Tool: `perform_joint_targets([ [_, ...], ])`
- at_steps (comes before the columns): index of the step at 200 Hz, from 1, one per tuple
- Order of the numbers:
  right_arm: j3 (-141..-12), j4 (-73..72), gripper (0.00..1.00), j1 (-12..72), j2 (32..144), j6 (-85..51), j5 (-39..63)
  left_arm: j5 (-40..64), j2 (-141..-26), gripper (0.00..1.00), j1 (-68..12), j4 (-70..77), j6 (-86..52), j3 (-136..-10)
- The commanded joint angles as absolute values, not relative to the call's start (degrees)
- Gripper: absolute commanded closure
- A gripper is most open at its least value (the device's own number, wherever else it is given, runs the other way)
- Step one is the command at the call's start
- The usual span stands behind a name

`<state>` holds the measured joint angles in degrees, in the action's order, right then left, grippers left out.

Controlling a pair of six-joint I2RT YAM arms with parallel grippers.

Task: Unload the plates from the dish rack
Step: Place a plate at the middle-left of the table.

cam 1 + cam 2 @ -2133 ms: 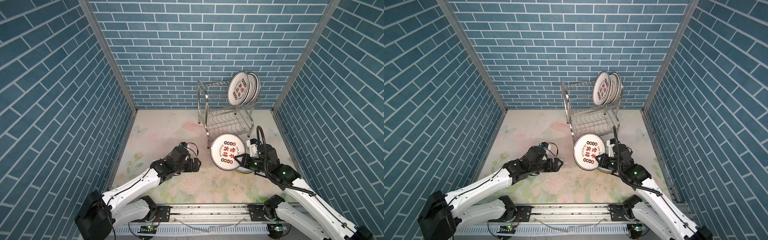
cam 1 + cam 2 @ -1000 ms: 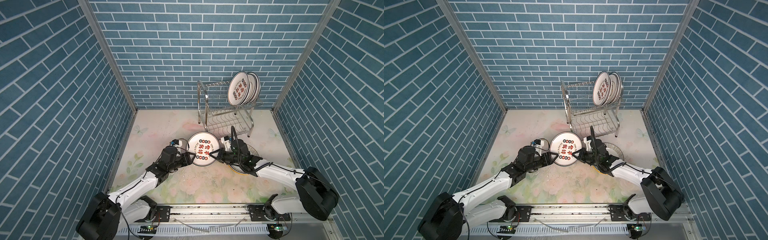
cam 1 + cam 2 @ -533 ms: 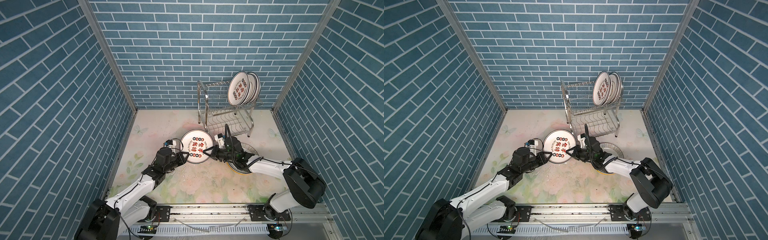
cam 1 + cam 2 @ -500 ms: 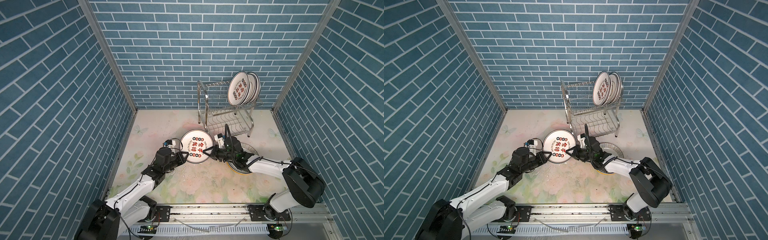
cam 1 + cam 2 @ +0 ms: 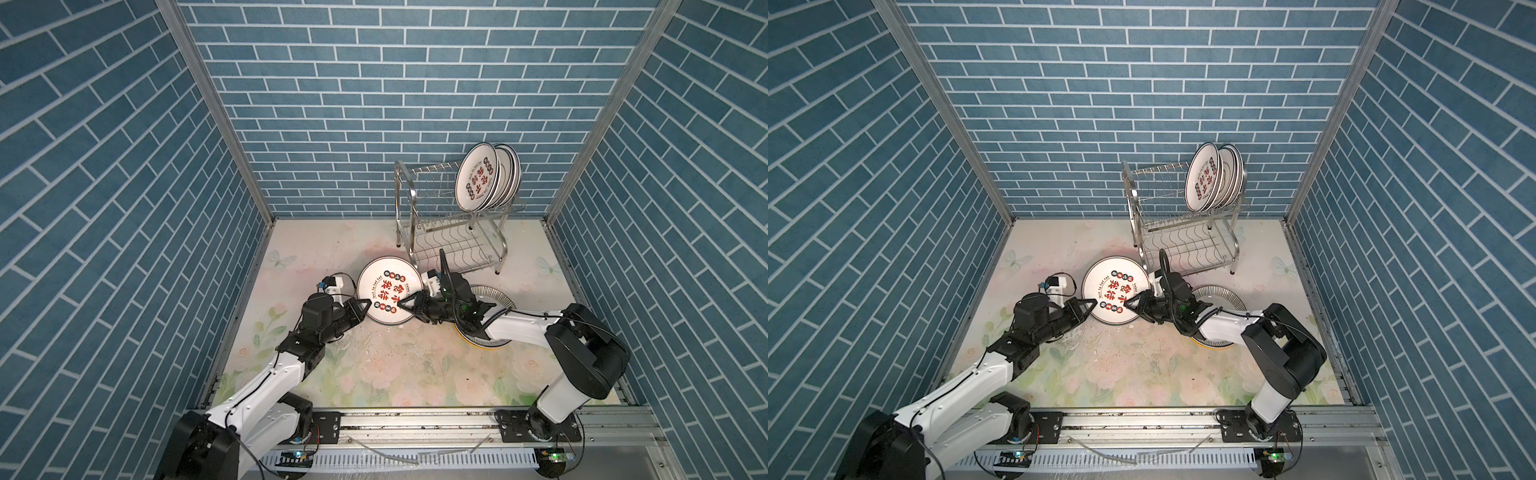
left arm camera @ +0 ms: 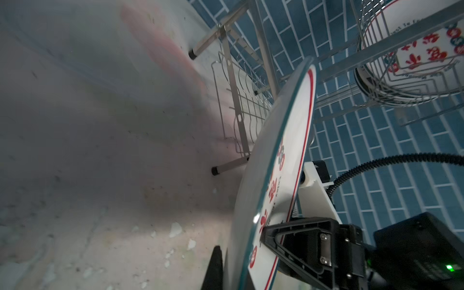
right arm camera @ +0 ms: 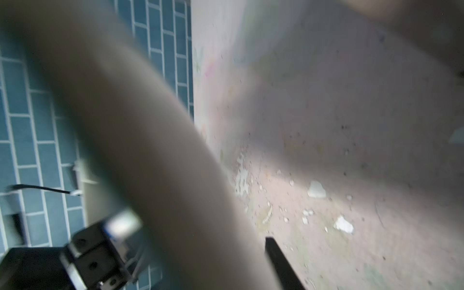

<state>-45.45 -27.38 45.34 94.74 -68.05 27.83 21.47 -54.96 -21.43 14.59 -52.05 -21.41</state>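
left gripper (image 5: 367, 304) clamped on the rim of the red-lettered plate (image 5: 388, 293), up on edge just in front of the dish rack (image 5: 451, 226). right gripper (image 5: 402, 303) at its opposite rim, can't tell if it's gripping. other plates (image 5: 478, 176) upright on the rack's top tier.

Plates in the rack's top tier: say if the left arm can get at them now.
Probably not. The left claw is shut on the red-lettered plate, so it has no free grip, and the racked plates stand at the dish rack's far end, beyond that plate and the right claw.
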Motion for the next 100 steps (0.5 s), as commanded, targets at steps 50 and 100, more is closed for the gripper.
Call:
perform_joint_targets([
  [50,-51.67,-29.72,0.47,46.52,93.83,-64.41,31.35,26.12,-52.75,1.0,-17.73,7.65,-48.67,-22.02],
  [100,-54.79,-16.41,0.4,45.38,89.95,-58.37,27.31,27.7,-51.76,1.0,-15.27,3.88,-48.6,-22.85],
])
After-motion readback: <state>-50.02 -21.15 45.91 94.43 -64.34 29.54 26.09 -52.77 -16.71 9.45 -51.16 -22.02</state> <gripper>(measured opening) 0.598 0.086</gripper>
